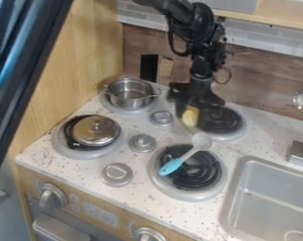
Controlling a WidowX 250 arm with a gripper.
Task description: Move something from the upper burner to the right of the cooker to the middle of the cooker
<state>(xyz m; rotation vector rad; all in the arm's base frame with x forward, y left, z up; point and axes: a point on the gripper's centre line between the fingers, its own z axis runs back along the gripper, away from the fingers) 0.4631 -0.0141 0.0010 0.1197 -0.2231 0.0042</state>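
Camera view is showing a pan lid (96, 132) and a metal pot (130, 95) sitting on the left burners, knobs (142, 143) standing between, and a blue-handled spoon (173, 166) lying across the front right burner (209, 181). Fingers (181, 106) are gripping a yellow thing (190, 117) beside the back right burner (230, 121).

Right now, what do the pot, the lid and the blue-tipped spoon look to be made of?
Pot: smooth metal, likely steel, given its silvery shine. Lid: polished metal, with bright, mirror-like reflections. Spoon: probably plastic, judging by its evenly coloured blue end and pale bowl; silicone is possible.
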